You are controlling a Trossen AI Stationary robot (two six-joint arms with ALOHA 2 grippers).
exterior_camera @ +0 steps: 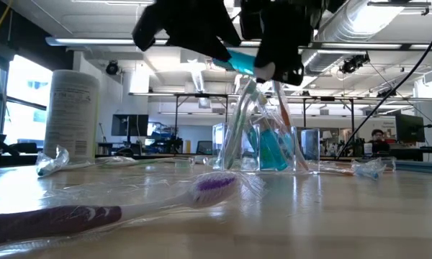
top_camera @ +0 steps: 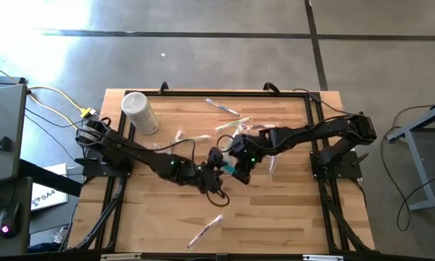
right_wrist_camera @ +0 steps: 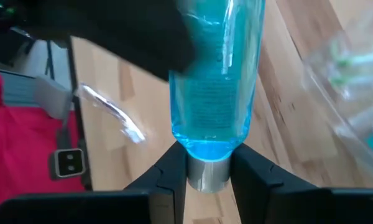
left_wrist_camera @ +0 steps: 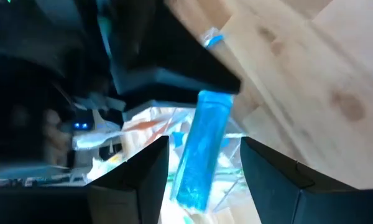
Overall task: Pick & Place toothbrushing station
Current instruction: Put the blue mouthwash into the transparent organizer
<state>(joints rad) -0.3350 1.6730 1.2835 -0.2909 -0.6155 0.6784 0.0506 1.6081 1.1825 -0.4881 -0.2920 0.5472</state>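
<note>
Low view: both grippers meet mid-table over the toothbrushing station [exterior_camera: 263,144].

Nearest us lies a wrapped purple toothbrush [exterior_camera: 115,205], unplaced; beyond, the right gripper [right_wrist_camera: 208,165] pinches a blue tube [right_wrist_camera: 216,74], left gripper [left_wrist_camera: 202,165] spread around it. We judge filling partly done.

My left gripper [left_wrist_camera: 205,174]: two dark fingers [left_wrist_camera: 137,180] spread apart, blue translucent bottle [left_wrist_camera: 202,149] between them, contact not clear. Clear plastic holder [left_wrist_camera: 149,127] just beyond my fingers, orange and green items inside. Other arm's dark body [left_wrist_camera: 143,56] looms over bottle. Wooden table [left_wrist_camera: 311,74] beyond; small wrapped blue-tipped item [left_wrist_camera: 212,38] lying farther off.
</note>
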